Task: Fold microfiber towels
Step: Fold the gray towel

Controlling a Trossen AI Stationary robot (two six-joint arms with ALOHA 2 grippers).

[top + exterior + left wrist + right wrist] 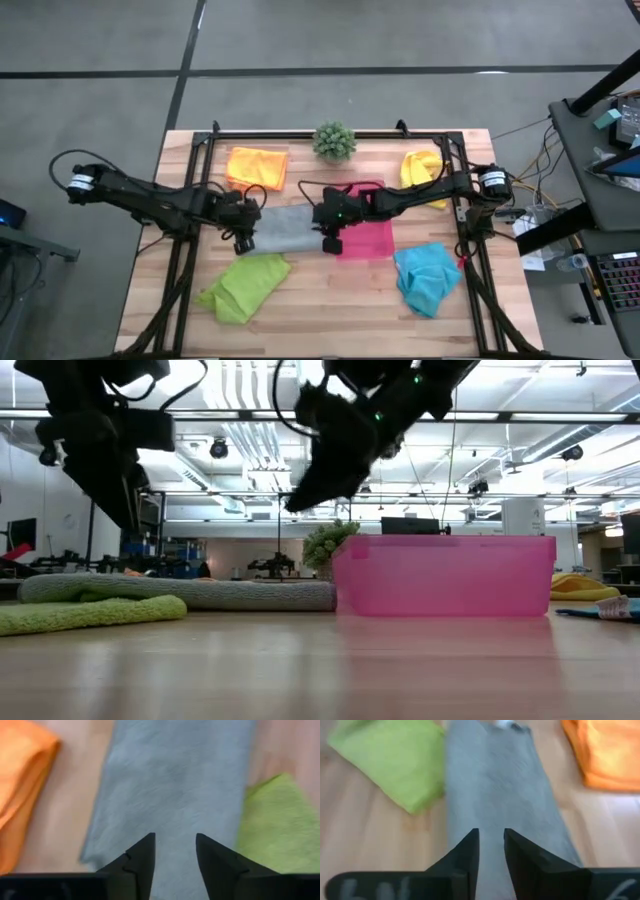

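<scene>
The grey towel (287, 228) lies flat on the table's middle as a long folded strip (200, 592), its right end beside the pink tray (368, 240). My left gripper (243, 240) hangs open above the strip's left end (175, 837), clear of the cloth. My right gripper (331, 243) hangs above the right end with a narrow gap between its fingers (491, 831), nothing in it. The lime green towel (245, 287) lies near left, the orange towel (256, 167) far left, the yellow towel (423, 170) far right and the turquoise towel (427, 279) near right.
A small green potted plant (334, 141) stands at the far edge's middle. A black frame (200, 140) runs along the far edge and both sides of the wooden table. The lime green towel's edge (280, 825) lies close to the grey strip.
</scene>
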